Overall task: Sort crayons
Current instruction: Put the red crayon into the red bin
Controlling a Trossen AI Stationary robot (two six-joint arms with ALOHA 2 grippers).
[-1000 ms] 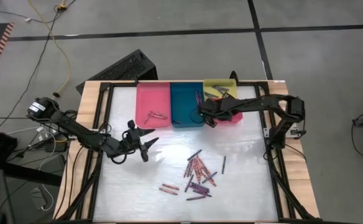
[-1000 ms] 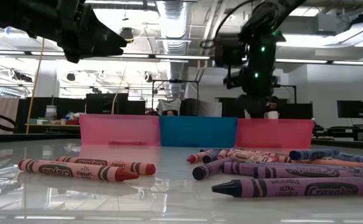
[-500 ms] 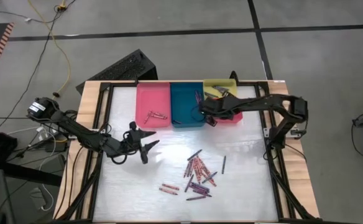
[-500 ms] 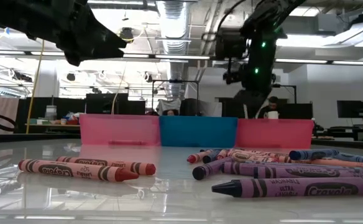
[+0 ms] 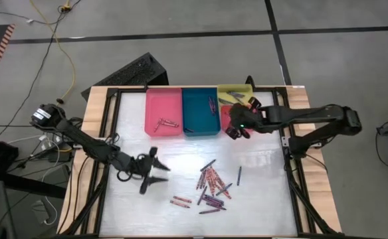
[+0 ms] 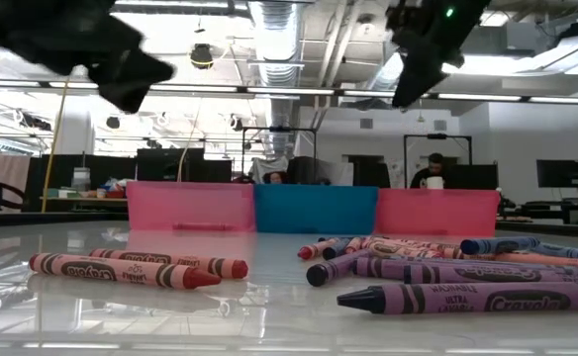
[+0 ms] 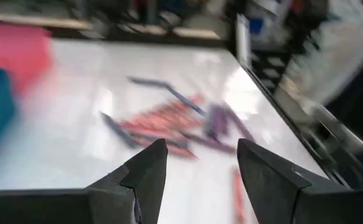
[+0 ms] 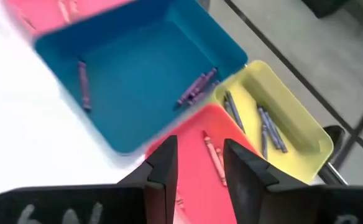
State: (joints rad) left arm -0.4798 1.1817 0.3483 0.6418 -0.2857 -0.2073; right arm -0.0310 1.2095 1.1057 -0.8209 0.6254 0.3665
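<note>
The left hand (image 5: 155,174), fingers spread and empty, hovers over the glossy white table (image 5: 260,199), with the loose pile of paper-wrapped wax crayons (image 5: 212,184) toward three o'clock, most lying diagonally. It is the nearer hand. The right hand (image 5: 237,128), fingers parted and empty, hangs over the red plastic tray (image 8: 200,162) at twelve o'clock.

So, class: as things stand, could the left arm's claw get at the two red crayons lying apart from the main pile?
Probably yes. The left claw hangs open just beside the two red crayons, with bare table between and nothing over them.
</note>
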